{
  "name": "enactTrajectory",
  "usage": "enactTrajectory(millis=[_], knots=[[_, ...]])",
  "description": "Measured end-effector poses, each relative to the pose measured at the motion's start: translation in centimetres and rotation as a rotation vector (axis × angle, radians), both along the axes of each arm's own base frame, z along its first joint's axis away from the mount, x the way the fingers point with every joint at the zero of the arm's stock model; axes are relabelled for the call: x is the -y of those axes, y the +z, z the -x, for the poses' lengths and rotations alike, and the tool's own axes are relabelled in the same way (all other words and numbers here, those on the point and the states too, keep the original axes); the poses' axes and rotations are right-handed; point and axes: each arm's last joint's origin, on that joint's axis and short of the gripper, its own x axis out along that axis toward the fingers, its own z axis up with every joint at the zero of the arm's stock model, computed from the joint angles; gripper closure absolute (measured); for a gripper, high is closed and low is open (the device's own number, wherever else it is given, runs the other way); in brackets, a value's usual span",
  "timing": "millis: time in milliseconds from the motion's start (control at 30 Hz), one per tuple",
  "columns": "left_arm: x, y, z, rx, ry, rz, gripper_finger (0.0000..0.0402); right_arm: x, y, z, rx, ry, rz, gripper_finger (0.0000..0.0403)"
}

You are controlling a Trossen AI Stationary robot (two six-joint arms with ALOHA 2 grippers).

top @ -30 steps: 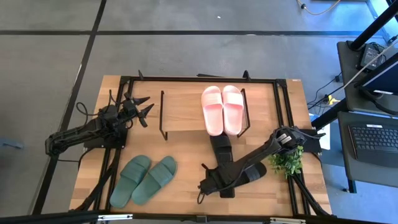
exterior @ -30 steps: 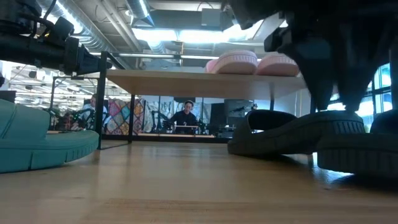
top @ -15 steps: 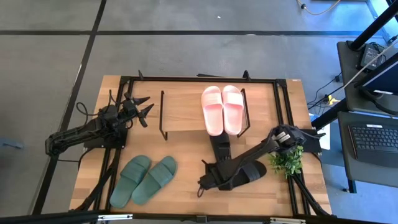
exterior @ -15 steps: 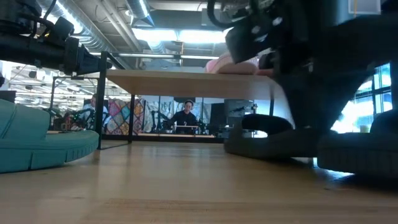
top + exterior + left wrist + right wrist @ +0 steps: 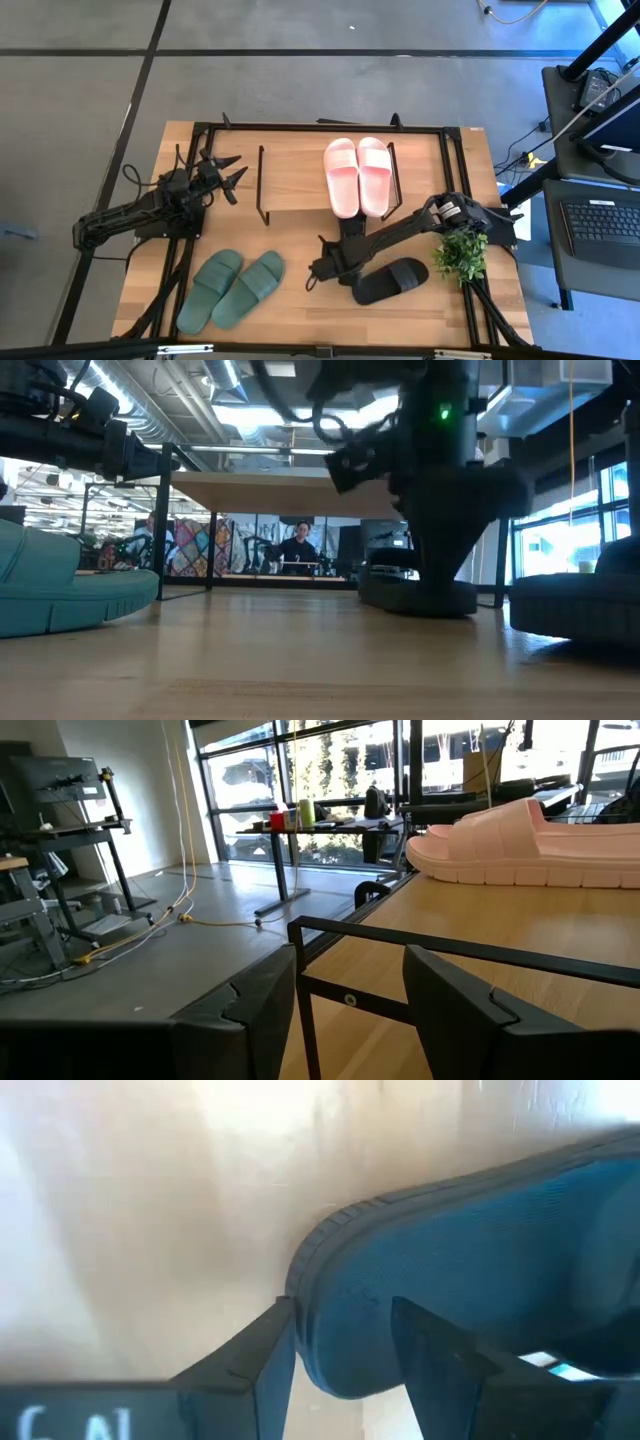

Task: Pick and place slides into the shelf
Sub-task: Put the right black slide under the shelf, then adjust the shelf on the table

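Two pale pink slides (image 5: 358, 177) lie on the shelf's wooden top board (image 5: 300, 185). A dark green pair (image 5: 231, 288) lies near the table's near-left corner. One black slide (image 5: 391, 281) lies crosswise on the table. The other black slide (image 5: 352, 233) pokes out from under the shelf. My right gripper (image 5: 323, 269) is open at that slide's near end (image 5: 330, 1280), one finger outside the sole and one over the footbed. My left gripper (image 5: 227, 172) hovers open, left of the shelf. My right gripper straddles the rounded end rim (image 5: 305, 1295) of the black slide from above. Whether a finger touches the rim, I cannot tell. The slide lies flat on the table.
A small green potted plant (image 5: 462, 256) stands by the right arm, near the table's right edge. The shelf's black wire side frame (image 5: 262, 186) stands between the left gripper and the board. Bare tabletop shows between the green pair and the black slides.
My right gripper has moved toward the table's far edge and a little left, away from the crosswise black slide and over the near end of the one under the shelf. The arm has left the crosswise slide uncovered.
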Motion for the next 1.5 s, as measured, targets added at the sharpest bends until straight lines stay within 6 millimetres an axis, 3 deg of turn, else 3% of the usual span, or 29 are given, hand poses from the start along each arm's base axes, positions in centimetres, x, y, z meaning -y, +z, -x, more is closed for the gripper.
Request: enactTrajectory(millis=[300,867,1100,1367,1500], knots=[[0.0,0.0,0.0,-0.001,0.000,0.000,0.0223,1.8,-1.8,0.9,-0.025,-0.066,0.131,0.0237],[0.0,0.0,0.0,0.000,0.000,0.000,0.0223,1.8,-1.2,0.8,0.013,-0.065,0.214,0.0237],[0.0,0.0,0.0,0.000,0.000,0.000,0.0223,-0.5,3.4,0.8,0.057,-0.080,0.210,0.0237],[0.0,0.0,0.0,0.002,-0.001,0.003,0.0223,-4.0,11.2,1.5,0.183,-0.011,0.119,0.0237],[0.0,0.0,0.0,0.087,-0.003,0.116,0.0223,-4.8,16.1,2.8,0.339,-0.016,0.034,0.0237]])
